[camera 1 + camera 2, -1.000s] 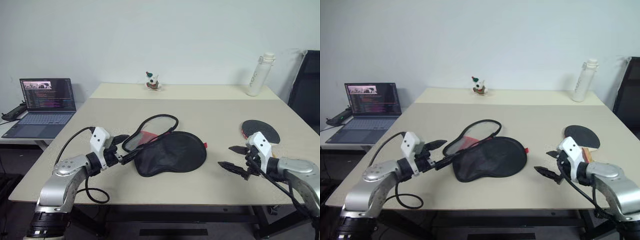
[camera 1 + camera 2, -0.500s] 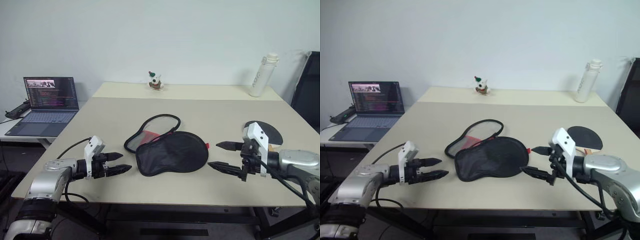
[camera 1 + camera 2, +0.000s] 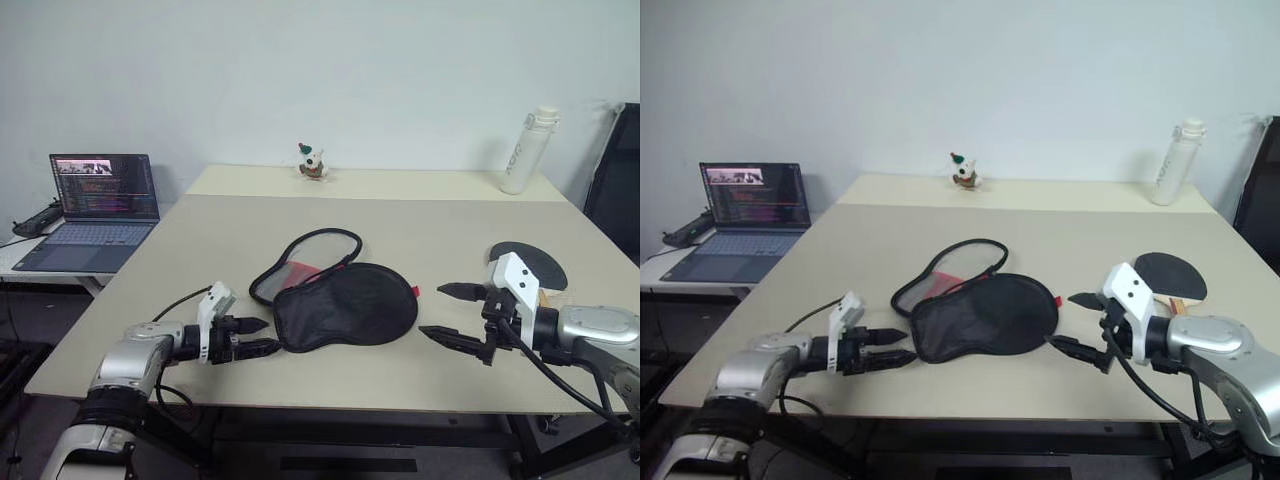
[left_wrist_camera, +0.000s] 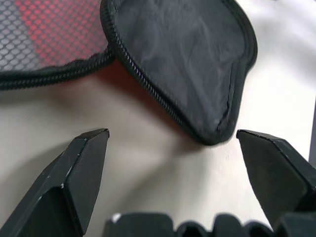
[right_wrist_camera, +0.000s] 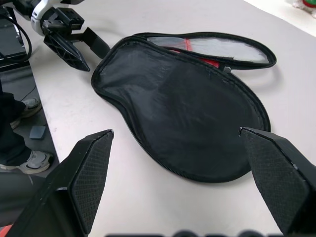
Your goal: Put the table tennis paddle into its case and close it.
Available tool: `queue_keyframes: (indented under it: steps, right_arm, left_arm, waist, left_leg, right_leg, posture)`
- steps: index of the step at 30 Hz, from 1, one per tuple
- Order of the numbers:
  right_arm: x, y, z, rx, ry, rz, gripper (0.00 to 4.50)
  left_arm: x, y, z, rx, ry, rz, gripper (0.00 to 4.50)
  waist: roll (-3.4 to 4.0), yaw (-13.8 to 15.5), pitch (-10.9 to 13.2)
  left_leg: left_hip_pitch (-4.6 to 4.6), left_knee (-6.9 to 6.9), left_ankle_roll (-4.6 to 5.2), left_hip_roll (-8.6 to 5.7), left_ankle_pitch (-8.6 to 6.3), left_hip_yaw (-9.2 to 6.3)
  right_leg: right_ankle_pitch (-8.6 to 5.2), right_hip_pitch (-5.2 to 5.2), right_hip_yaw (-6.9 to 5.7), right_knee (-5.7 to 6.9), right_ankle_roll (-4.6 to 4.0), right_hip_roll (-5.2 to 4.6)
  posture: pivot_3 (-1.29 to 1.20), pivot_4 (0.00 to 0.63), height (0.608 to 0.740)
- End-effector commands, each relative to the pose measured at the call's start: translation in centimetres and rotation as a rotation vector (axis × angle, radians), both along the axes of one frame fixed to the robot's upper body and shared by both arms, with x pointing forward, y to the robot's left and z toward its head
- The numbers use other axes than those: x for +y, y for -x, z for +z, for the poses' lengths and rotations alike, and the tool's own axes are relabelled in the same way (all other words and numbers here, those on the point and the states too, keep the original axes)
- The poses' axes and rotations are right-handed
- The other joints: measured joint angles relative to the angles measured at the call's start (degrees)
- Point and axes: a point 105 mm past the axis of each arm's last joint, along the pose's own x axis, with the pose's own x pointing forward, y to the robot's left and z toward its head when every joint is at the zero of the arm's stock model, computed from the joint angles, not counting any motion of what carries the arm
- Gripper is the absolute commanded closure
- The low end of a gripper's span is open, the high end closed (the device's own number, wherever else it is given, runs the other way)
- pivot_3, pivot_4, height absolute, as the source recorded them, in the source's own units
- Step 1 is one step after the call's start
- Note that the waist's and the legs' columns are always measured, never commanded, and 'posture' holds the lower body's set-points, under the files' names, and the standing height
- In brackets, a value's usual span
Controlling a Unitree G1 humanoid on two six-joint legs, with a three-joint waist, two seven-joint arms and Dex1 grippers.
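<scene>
Two task items lie on the beige table (image 3: 420,215). Item 1, the case (image 3: 345,305): soft black fabric pouch, paddle-shaped, centre of frame in the left eye view. It lies flat and unzipped; the upper flap is folded back toward the upper left, showing a red and black-mesh panel (image 4: 44,29) w/ a zip track round the edge. The narrow handle end of the pouch points to the lower left. A small red tab shows at its right edge.

Item 2, the table tennis paddle (image 3: 527,264): round black rubber face, red edge, lying flat at right of frame, well apart from the case. Handle mostly hidden behind the right arm.

Left gripper (image 3: 258,337): lower left, fingers apart, tips just beside the case's narrow end, holding nothing. Contact w/ the fabric cannot be told.

Right gripper (image 3: 452,312): lower right, fingers wide apart, empty, near the case's round end, betw. case and paddle.

Background: laptop (image 3: 88,210) at far left, white bottle (image 3: 523,150) upper right, small figurine (image 3: 311,161) at top centre.
</scene>
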Motion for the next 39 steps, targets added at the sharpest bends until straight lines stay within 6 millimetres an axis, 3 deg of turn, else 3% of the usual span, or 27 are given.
queue_keyframes:
  steps: [1, 7, 13, 18, 21, 28, 35, 39]
  right_arm:
    - [0.2, -0.1, 0.6, -0.041, -0.006, 0.005, 0.03]
    - [0.1, -0.2, 0.5, -0.048, -0.013, -0.013, 0.03]
    - [-0.1, -0.1, 0.6, -0.053, -0.017, -0.029, 0.0]
    - [-1.0, -0.2, 0.8, -0.06, -0.004, -0.062, 0.0]
    - [-1.9, -0.2, 1.0, -0.065, 0.01, -0.085, 0.0]
    - [-3.5, -0.7, 1.2, -0.081, 0.072, -0.114, 0.0]
    - [-4.2, -1.0, 1.5, -0.084, 0.094, -0.124, 0.0]
    - [-4.4, -1.0, 1.1, -0.038, 0.038, -0.154, 0.0]
  left_arm:
    - [-1.5, -0.8, 1.1, -0.022, 0.05, -0.002, 0.0]
    - [-4.2, -1.5, 1.2, 0.007, 0.108, 0.011, 0.0]
    - [-7.0, -1.2, 3.1, 0.047, 0.212, -0.022, 1.93]
    - [-9.6, -1.3, 6.1, 0.076, 0.392, -0.006, 3.74]
    - [-11.7, -1.4, 7.1, 0.088, 0.466, -0.002, 4.48]
    - [-16.6, -3.3, 7.1, 0.114, 0.533, 0.028, 4.48]
    - [-18.5, -4.5, 5.9, 0.097, 0.492, 0.04, 4.48]
    - [-18.5, -4.8, 5.3, 0.099, 0.481, 0.059, 3.6]
  waist:
    - [0.0, 0.1, 0.0]
    - [0.0, 0.0, 0.0]
    - [-0.01, -0.1, 0.0]
    - [-0.01, -0.1, 0.0]
    - [-0.02, -0.1, 0.0]
    - [-0.04, 0.0, 0.0]
    - [-0.04, -0.2, 0.0]
    - [-0.05, -0.2, 0.0]
  left_leg:
    - [0.0, 0.0, 0.0, 0.0, 0.0, -0.01]
    - [-0.01, 0.01, 0.0, -0.03, 0.0, -0.02]
    - [-0.02, 0.0, 0.0, -0.02, 0.0, -0.03]
    - [-0.01, 0.02, 0.0, -0.02, 0.0, -0.05]
    - [-0.02, 0.03, 0.0, -0.05, 0.0, -0.04]
    - [-0.01, 0.07, 0.0, -0.39, 0.01, -0.03]
    - [-0.01, 0.05, 0.0, -0.43, 0.0, 0.0]
    - [-0.02, 0.05, 0.0, -0.43, 0.01, -0.01]
  right_leg:
    - [0.0, 0.0, -0.01, 0.0, 0.0, 0.0]
    - [0.06, 0.02, 0.0, -0.01, 0.11, -0.01]
    - [0.08, 0.01, -0.01, 0.01, 0.15, 0.01]
    - [0.09, 0.01, -0.02, 0.02, 0.17, 0.02]
    - [0.11, 0.02, 0.0, 0.0, 0.2, 0.01]
    - [0.13, 0.05, -0.01, 0.0, 0.23, 0.05]
    - [0.12, 0.04, 0.04, -0.01, 0.23, 0.04]
    - [0.12, 0.04, 0.04, -0.01, 0.23, 0.04]
  posture:
    - [0.0, 0.15, 0.74]
    - [0.0, 0.15, 0.74]
    - [0.0, 0.15, 0.74]
    - [0.0, 0.15, 0.74]
    - [0.0, 0.15, 0.74]
    - [0.0, 0.15, 0.74]
    - [0.0, 0.15, 0.74]
    - [0.0, 0.15, 0.74]
